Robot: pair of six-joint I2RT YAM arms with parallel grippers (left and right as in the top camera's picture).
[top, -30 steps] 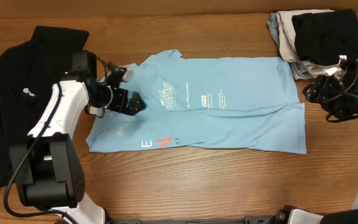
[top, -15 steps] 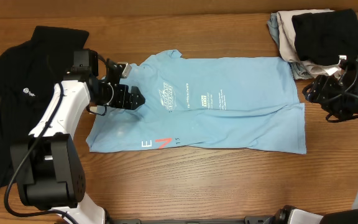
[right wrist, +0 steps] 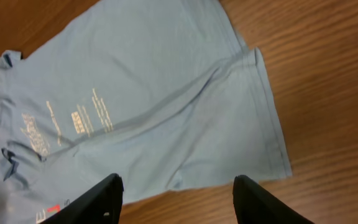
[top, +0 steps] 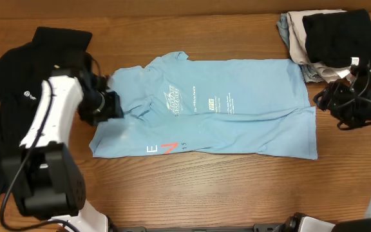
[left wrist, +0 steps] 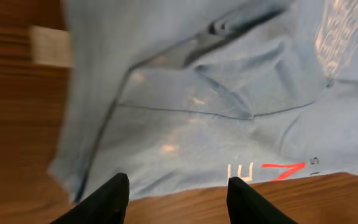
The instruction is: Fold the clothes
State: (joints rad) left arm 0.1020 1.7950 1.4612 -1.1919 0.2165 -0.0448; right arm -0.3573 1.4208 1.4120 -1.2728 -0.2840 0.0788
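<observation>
The clothes are a light blue T-shirt (top: pixel 224 109) lying flat across the middle of the table, with white print and red-orange lettering (top: pixel 168 149) near its front edge. My left gripper (top: pixel 111 106) hovers over the shirt's creased left sleeve area. In the left wrist view this gripper (left wrist: pixel 179 202) is open, with nothing between its fingers and the shirt (left wrist: pixel 229 106) below. My right gripper (top: pixel 327 100) hangs just off the shirt's right edge. In the right wrist view it (right wrist: pixel 179 202) is also open and empty above the shirt's hem corner (right wrist: pixel 272 155).
A black garment (top: pixel 18 96) lies spread at the far left, under my left arm. A pile of dark and pale clothes (top: pixel 327 35) sits at the back right, close to my right arm. Bare wood runs along the front of the table (top: pixel 224 193).
My left arm has swung back to the left, carrying its gripper from the sleeve toward the shirt's left edge, and its jaws have narrowed. The right arm has barely moved.
</observation>
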